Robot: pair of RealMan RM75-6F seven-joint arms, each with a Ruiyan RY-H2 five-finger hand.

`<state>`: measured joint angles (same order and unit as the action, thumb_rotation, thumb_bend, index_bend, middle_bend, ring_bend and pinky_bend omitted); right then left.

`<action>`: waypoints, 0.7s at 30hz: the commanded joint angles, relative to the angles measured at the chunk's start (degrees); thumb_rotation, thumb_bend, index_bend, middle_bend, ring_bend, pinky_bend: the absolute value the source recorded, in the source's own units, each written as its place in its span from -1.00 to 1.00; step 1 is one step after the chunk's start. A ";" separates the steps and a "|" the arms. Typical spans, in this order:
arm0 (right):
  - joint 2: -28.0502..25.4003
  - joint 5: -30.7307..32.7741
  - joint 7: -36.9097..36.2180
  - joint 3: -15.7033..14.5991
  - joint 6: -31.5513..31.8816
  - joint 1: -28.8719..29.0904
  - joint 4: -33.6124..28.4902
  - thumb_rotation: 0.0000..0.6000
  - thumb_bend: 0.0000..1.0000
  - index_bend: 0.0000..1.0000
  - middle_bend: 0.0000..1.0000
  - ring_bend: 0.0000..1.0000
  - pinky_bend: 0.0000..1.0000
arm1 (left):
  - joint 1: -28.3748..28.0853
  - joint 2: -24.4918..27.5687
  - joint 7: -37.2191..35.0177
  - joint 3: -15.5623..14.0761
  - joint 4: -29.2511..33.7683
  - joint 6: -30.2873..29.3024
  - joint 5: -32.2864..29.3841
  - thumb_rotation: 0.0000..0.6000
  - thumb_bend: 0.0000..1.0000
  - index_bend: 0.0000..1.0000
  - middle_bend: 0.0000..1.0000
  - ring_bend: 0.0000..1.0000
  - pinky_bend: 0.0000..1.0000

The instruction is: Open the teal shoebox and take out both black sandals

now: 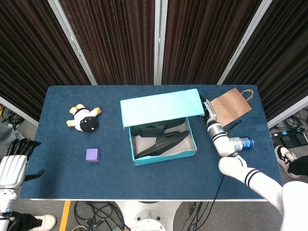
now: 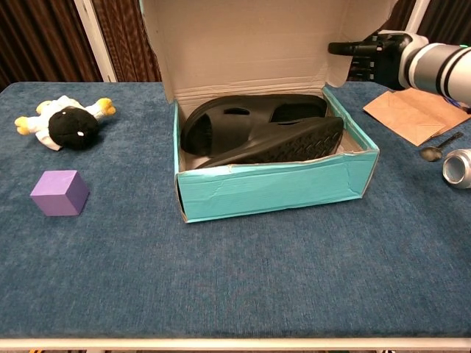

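Note:
The teal shoebox (image 1: 165,155) (image 2: 272,190) stands open in the middle of the table, its lid (image 1: 159,107) (image 2: 257,40) tipped partly up. Two black sandals (image 1: 161,139) (image 2: 257,136) lie inside, one on top of the other. My right hand (image 1: 207,109) (image 2: 372,55) is at the lid's right edge, its fingers stretched out and touching the lid's side flap. It holds nothing that I can see. My left hand (image 1: 13,163) hangs off the table's near left corner, fingers apart and empty.
A plush toy (image 1: 84,119) (image 2: 66,125) and a purple cube (image 1: 93,154) (image 2: 59,193) lie left of the box. On the right are a brown paper bag (image 1: 230,106) (image 2: 416,114), a spoon (image 2: 436,149) and a drink can (image 1: 239,143) (image 2: 458,168).

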<state>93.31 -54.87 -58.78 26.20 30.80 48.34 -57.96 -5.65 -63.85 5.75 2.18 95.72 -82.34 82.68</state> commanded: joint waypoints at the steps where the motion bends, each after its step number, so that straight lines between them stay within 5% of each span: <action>1: -0.75 4.32 4.14 1.96 -3.58 2.73 0.44 1.00 -0.79 -0.77 -0.62 -0.87 -1.00 | -0.21 -0.05 -0.19 0.03 -0.15 0.29 0.05 1.00 -1.00 -0.62 -0.67 -0.86 -0.91; 11: -6.85 8.16 11.60 4.64 -1.31 1.87 -11.43 1.00 -0.80 -0.84 -0.66 -0.87 -1.00 | 0.15 -0.58 -2.02 -0.05 -2.16 0.00 -0.02 1.00 -1.00 -0.62 -0.67 -0.86 -0.91; 21: -4.80 24.23 26.51 4.53 2.35 11.97 -5.80 1.00 -0.80 -0.89 -0.70 -0.93 -1.00 | 0.67 -0.89 -3.72 -0.49 -3.62 -0.87 0.97 1.00 -1.00 -0.62 -0.67 -0.86 -0.91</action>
<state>87.45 -35.33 -37.62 31.10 31.40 56.37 -66.72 -5.07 -64.71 2.12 1.74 92.20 -83.16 83.71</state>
